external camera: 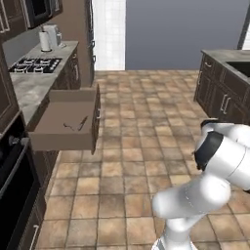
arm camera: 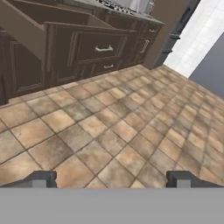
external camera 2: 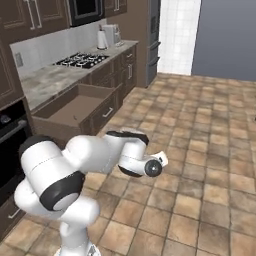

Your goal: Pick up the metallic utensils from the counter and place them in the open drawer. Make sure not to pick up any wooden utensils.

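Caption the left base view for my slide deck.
Open drawer holding slim dark utensils, beside the stove; white arm in the foreground.

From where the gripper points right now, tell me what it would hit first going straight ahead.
Most likely the tiled floor: the open gripper aims down at bare tiles, short of the dark lower cabinets. Depth is unclear.

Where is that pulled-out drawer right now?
The open drawer juts over the tiled floor at the left base view's left, below the wall counter holding the stove.

The arm [external camera 2: 75, 165] is built of rounded, glossy white segments joined by dark joint bands; the tool [arm camera: 111, 178] is tipped with small dark fingers.
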You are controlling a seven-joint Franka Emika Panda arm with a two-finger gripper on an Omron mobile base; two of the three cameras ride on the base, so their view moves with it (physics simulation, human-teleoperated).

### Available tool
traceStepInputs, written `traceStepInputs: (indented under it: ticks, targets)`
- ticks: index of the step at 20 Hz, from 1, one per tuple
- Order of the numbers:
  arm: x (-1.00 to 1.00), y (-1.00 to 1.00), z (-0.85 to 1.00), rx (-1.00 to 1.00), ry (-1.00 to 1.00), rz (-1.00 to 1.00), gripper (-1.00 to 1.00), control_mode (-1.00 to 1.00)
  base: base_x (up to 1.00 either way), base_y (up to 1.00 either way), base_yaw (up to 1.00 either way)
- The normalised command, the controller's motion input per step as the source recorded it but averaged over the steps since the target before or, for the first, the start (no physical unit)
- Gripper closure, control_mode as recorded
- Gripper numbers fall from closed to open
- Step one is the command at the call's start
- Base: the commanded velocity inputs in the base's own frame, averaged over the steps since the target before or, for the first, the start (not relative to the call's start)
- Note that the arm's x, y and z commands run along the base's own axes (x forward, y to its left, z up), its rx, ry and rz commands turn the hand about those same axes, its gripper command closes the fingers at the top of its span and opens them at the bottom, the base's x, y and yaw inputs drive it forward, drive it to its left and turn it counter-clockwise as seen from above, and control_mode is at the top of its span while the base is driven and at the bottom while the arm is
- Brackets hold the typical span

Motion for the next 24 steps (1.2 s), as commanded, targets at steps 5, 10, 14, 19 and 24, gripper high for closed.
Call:
traceStepInputs:
  ticks: [5,10,14,19,24]
  targets:
    - [0.0,0.0,0.0,0.0,0.0,0.0,-1.0,1.0,-0.68,-1.0,-0.14]
    - [0.0,0.0,0.0,0.0,0.0,0.0,-1.0,1.0,-0.15,-1.0,-0.21]
    - [0.0,0.0,0.0,0.0,0.0,0.0,-1.0,1.0,-0.09,-1.0,-0.19]
    - [0.0,0.0,0.0,0.0,0.0,0.0,-1.0,1.0,0.05,-1.0,-0.15]
    - [0.0,0.0,0.0,0.0,0.0,0.0,-1.0,1.0,0.36,-1.0,-0.12]
